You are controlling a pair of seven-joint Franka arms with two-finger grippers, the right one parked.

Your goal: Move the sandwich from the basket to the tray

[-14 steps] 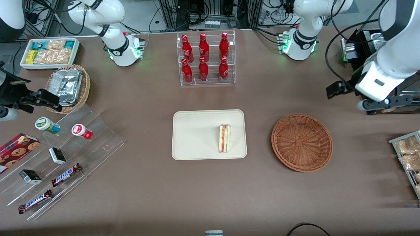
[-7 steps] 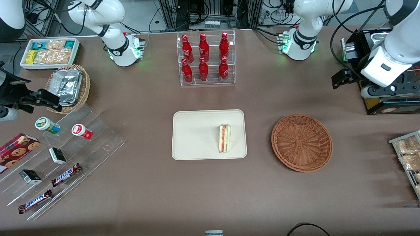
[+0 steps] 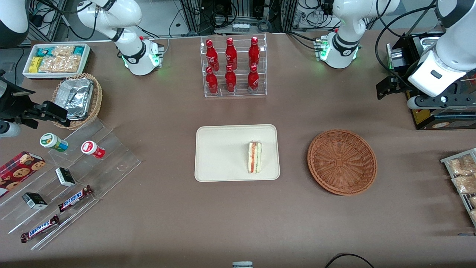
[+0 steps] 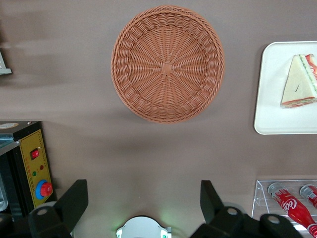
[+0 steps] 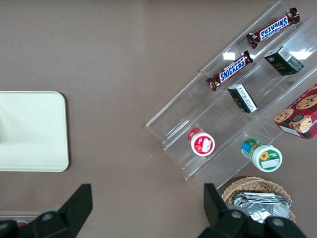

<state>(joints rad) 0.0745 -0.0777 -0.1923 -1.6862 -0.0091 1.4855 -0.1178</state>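
Note:
The sandwich (image 3: 254,156), a pale bread wedge with red and green filling, stands on the cream tray (image 3: 219,152) near its edge toward the working arm's end. In the left wrist view the sandwich (image 4: 297,82) stands on edge on the tray (image 4: 275,109). The reddish-brown basket (image 3: 342,162) beside the tray holds nothing, and the basket (image 4: 168,63) is equally bare in the wrist view. My left gripper (image 4: 142,198) is open, with nothing between its fingers. It hangs high above bare table, farther from the front camera than the basket. Its arm's wrist (image 3: 431,74) is at the working arm's end.
A clear rack of red bottles (image 3: 234,67) stands farther from the front camera than the tray. A black control box (image 4: 29,163) and a snack rack (image 3: 463,175) sit at the working arm's end. Acrylic steps (image 3: 67,175) with candy bars and a tan foil-pack basket (image 3: 78,98) lie toward the parked arm's end.
The left arm has lifted and drawn away from the front camera, farther from the basket, then nearly stopped. Sandwich, tray and basket have not moved.

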